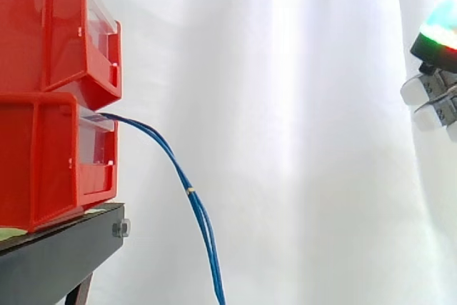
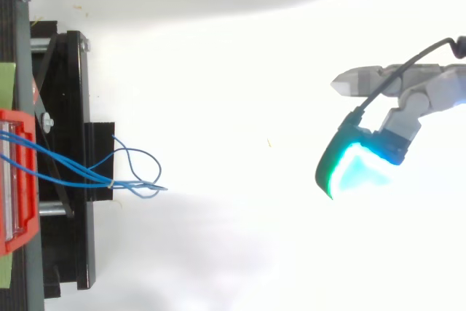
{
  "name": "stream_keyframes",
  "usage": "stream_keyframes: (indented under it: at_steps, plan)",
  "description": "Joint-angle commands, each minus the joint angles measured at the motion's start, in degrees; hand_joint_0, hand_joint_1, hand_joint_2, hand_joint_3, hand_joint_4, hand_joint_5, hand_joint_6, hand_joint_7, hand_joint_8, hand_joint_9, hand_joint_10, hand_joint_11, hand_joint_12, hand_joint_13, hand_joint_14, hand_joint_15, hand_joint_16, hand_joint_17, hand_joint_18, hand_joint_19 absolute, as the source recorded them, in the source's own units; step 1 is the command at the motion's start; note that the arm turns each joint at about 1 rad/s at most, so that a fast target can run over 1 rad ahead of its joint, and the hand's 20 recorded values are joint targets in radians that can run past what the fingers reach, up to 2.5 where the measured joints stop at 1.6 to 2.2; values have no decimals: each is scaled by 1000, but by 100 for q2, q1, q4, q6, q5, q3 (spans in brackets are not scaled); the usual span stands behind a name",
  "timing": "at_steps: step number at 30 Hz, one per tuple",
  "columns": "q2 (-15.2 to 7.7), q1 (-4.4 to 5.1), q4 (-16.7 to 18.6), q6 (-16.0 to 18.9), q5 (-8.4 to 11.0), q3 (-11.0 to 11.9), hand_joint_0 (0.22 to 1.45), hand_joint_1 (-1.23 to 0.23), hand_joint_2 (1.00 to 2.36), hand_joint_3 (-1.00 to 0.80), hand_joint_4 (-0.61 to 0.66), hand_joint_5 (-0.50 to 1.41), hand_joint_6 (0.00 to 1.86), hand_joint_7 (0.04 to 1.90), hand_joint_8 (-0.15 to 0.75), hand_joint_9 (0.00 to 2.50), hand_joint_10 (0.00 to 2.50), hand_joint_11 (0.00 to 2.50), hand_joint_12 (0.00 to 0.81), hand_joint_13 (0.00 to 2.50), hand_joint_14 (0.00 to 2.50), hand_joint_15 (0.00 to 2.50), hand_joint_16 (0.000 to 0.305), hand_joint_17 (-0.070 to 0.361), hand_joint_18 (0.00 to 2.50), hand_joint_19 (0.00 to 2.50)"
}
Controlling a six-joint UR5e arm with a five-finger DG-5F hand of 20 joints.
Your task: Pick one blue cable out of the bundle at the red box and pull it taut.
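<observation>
A small pale band (image 1: 190, 191) rings the blue cables (image 1: 203, 226). Red bins (image 1: 50, 148) sit stacked on a black stand (image 1: 57, 255) before a white curtain (image 1: 300, 141). The hand (image 2: 426, 96) hangs well apart from them, fingers loosely spread and holding nothing, one pad (image 2: 357, 169) glowing cyan and green. The cables leave the lower bin, far across from the hand, and droop below its level

Hand (image 2: 399, 127), seemingly open, well apart from blue cables (image 2: 102, 180).
</observation>
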Motion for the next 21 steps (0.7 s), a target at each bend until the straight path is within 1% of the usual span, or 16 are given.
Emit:
stream_keyframes:
  at_steps: [1, 3, 6, 8, 14, 15, 16, 18, 21]
  plan:
    - [-114, -10, 33, -4, -3, 0, 486, -462, 1000, -500, 236, -239, 502, 757, 238, 53, 0, 0, 363, 0, 1, 75, 62, 140, 0, 0]
    - [-210, -19, 51, 13, 6, 0, 487, -462, 1000, -500, 236, -238, 502, 758, 239, 56, 0, 0, 362, 0, 1, 69, 62, 139, 0, 0]
    - [-263, -28, 174, -31, 6, 0, 488, -461, 1000, -500, 240, -236, 502, 758, 241, 61, 0, 0, 363, 0, 0, 75, 62, 138, 0, 0]
    - [-360, -37, 385, -39, 6, -8, 489, -461, 1000, -500, 241, -235, 502, 758, 243, 63, 0, 0, 362, 0, 1, 71, 61, 138, 0, 0]
    - [-624, -63, 736, -22, 6, 0, 491, -462, 1000, -500, 244, -234, 502, 763, 246, 74, 0, 0, 364, 0, 1, 72, 61, 137, 0, 0]
    - [-694, -72, 877, -31, 33, 0, 490, -462, 1000, -500, 245, -233, 502, 761, 247, 76, 0, 0, 365, 0, 1, 73, 61, 138, 0, 0]
    - [-703, -81, 930, -48, 50, 0, 491, -461, 1000, -500, 245, -232, 502, 763, 247, 76, 1, 0, 365, 0, 1, 76, 61, 137, 0, 0]
    - [-791, -90, 1114, -57, 164, -8, 491, -461, 1000, -500, 249, -231, 502, 765, 247, 78, 1, 0, 364, 0, 2, 73, 61, 138, 0, 0]
    - [-1054, -116, 1396, -31, 437, 0, 492, -461, 1000, -500, 250, -230, 502, 765, 247, 80, 2, 0, 366, 0, 2, 79, 61, 138, 0, 0]
